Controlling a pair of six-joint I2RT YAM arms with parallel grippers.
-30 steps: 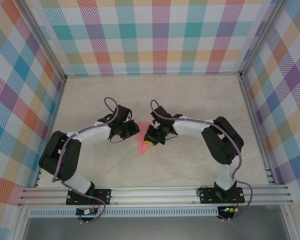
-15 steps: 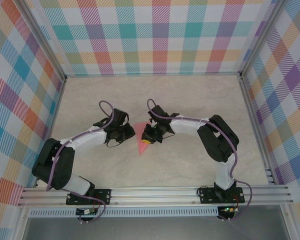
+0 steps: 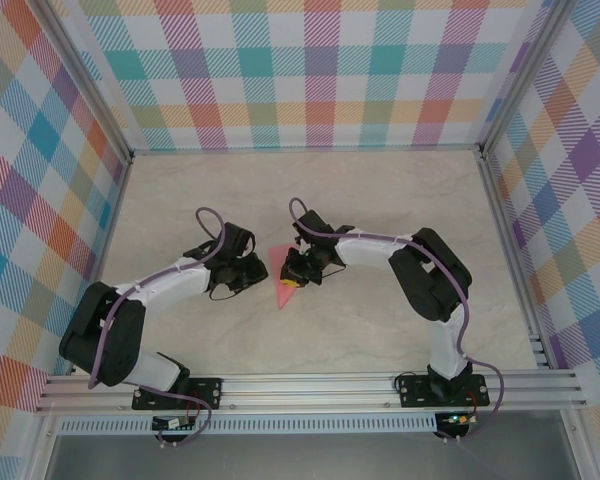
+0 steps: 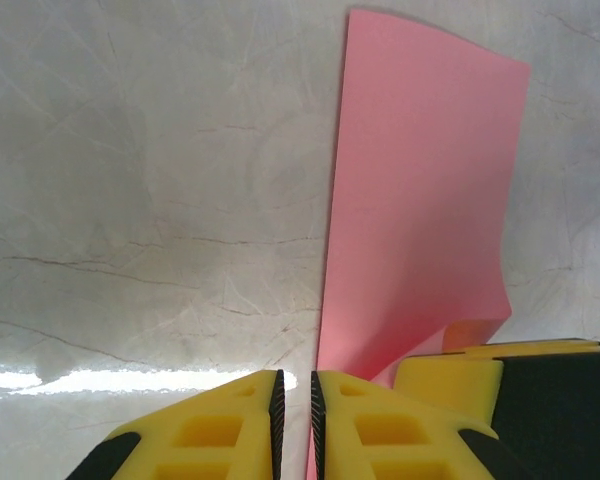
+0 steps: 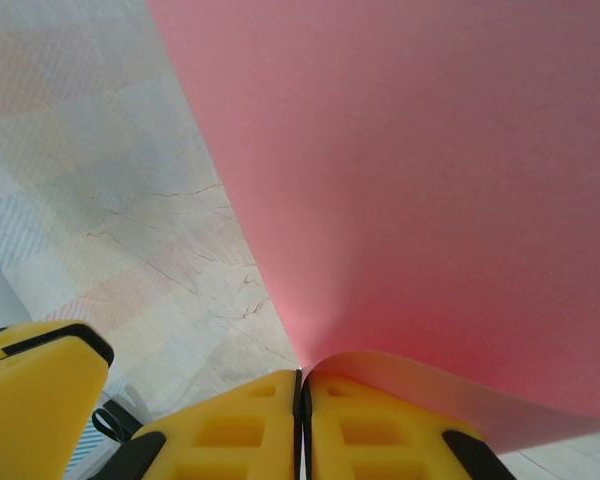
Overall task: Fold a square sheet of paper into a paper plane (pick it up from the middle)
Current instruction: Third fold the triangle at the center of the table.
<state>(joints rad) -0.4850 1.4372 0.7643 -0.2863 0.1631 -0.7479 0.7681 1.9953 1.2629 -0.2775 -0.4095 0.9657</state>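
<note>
Right claw: your right gripper [image 5: 301,385] has its yellow pads [image 5: 230,425] pressed flat together with no gap, and the square sheet of paper [image 5: 430,180] comes straight out of that seam — it is pinched there.
Left claw: your left gripper [image 4: 295,395] stands narrow, with a thin dark slit between its pads. The sheet's straight edge runs down to that slit, but you cannot tell whether the pads clamp it.
Sheet at the right claw: it fans up and to the right from the seam, with one layer curling out low on the right.
Sheet at the left claw: it rises just right of the slit as a tall, narrow, plain salmon-pink strip, its lower right corner curled.
Sheet from above: you see a slim pink sliver between the two grippers near the middle of the table [image 4: 130,200], its pointed end toward the arm bases.
Arms: your left arm [image 3: 165,290] and right arm [image 3: 420,265] each bend with the elbow outward and reach inward. The wrists face each other — close, with the sheet between them.
Surround: the table is pale and marbled, with plaid walls [image 3: 310,70] on three sides.
</note>
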